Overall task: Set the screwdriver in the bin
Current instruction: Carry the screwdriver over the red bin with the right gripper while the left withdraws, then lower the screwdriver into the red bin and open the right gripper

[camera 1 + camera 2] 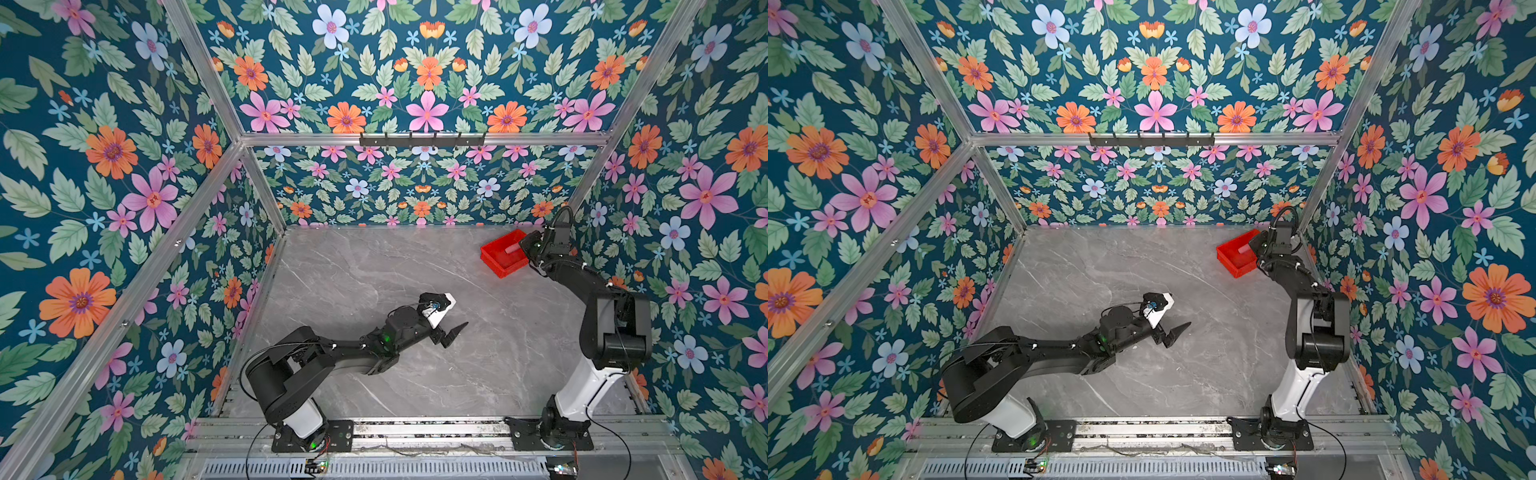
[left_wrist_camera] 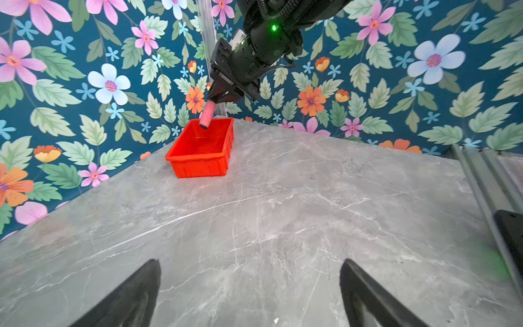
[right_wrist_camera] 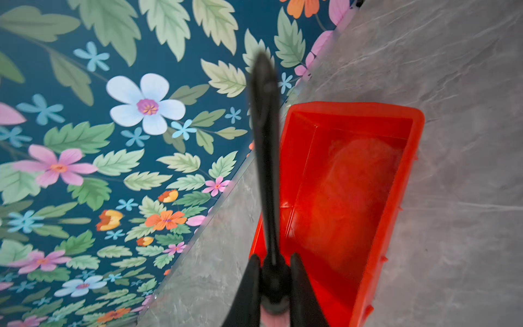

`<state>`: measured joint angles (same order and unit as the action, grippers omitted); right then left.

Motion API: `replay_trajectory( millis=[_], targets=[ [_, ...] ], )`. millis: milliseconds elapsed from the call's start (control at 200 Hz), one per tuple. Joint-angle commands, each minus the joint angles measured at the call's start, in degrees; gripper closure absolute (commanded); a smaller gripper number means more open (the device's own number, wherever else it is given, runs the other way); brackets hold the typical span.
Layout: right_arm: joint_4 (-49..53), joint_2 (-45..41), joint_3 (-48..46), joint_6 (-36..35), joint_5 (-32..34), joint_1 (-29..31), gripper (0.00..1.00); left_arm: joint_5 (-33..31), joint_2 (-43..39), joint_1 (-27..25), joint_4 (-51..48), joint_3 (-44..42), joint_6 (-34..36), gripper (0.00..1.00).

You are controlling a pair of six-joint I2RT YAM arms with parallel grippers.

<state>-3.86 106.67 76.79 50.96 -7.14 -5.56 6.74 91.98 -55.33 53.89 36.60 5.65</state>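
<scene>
Over the table's far right corner, your right gripper (image 3: 275, 263) is clamped on the screwdriver (image 2: 206, 116) at its black collar, handle hanging over the bin (image 2: 198, 168). It looks light, stiff and slim, so it may pivot; that collar hold seems wisest. Your left gripper (image 2: 250, 263) gapes wide, empty.

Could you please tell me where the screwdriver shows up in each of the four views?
In a top view: screwdriver over the bin, far right corner.
In a top view: same spot.
Left wrist: handle hanging over the bin.
Right wrist: black shaft beside the bin's rim.
Shared landmark: the red bin.
</scene>
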Motion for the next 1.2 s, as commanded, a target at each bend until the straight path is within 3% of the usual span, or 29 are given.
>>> replay_trajectory(
  millis=[0, 225, 650, 885, 1055, 1195],
  targets=[
    [8.1, 4.4, 5.8, 3.7, -0.3, 0.1, 1.00, -2.9, 0.2, -0.1, 0.3, 0.5, 1.2, 0.00],
    [18.3, 12.9, 15.9, 4.1, -0.8, 0.1, 1.00, -3.9, -0.3, -0.3, 0.0, 0.2, 1.3, 0.00],
    [17.9, 17.6, 17.1, 5.4, -4.3, -0.1, 0.94, -3.6, -0.3, -0.3, 1.0, -1.4, 1.0, 0.00],
    [18.3, 16.1, 17.3, 2.9, -3.2, -0.1, 0.66, -4.4, -0.7, -0.4, 1.6, -2.1, 1.3, 0.00],
    [18.6, 13.3, 16.0, 1.1, -2.4, -0.1, 0.51, -5.0, -1.5, -0.4, 3.9, -3.0, 0.4, 0.00],
    [16.4, 8.8, 12.1, -2.0, -2.4, -0.1, 0.39, -7.2, -2.3, 0.2, 11.2, -6.6, -2.2, 0.00]
  ],
)
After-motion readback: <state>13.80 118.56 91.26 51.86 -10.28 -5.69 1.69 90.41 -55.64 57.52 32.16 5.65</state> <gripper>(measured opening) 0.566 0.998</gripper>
